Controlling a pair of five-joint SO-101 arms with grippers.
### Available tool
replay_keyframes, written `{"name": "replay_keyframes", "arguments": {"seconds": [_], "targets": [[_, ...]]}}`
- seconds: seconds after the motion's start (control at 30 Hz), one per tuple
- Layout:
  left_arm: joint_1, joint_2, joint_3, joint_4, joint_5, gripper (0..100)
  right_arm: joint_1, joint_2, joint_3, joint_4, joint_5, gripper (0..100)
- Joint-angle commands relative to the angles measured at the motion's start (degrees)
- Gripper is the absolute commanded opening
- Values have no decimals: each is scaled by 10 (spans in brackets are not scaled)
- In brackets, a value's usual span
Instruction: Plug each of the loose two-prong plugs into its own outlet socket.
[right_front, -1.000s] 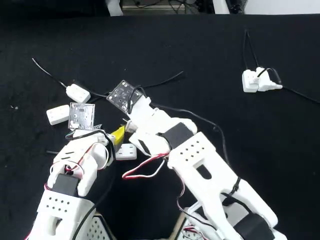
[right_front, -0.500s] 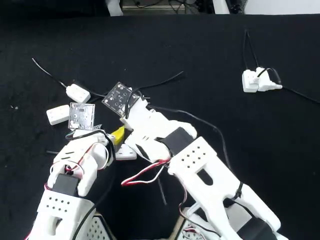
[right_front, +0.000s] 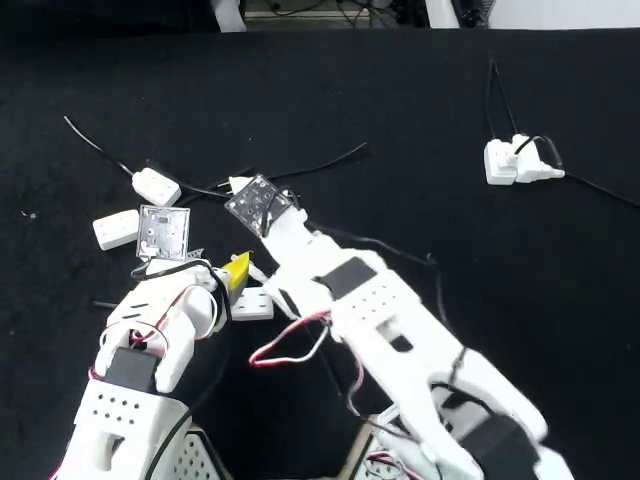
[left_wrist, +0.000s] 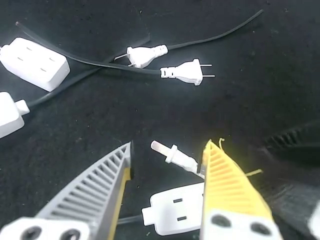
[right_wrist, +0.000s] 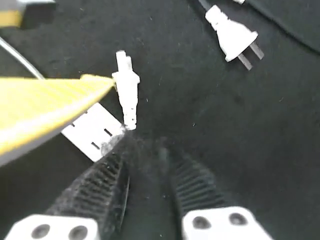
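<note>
Left wrist view shows you the left end effector spread around the small white two-prong plug, lying on the black table beside a white outlet socket. The right end effector is opening beside its cord end.

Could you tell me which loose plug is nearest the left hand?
The plug between the left hand's open fingers, close to the yellow one; the other two plugs sit farther off.
</note>
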Motion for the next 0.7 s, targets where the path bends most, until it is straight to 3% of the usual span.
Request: {"name": "replay_keyframes", "arguments": {"seconds": [0.0,0.23,0.67], "targets": [[-49,-3,-12,-4,-2,234,-4,85,-103,-3,-8,188],[-165,-3,-37,25,44,234,-50,157,-189,28,-7,170],[-173,-3,-37,24,49,234,-50,263,-220,-8,-7,170]]}}
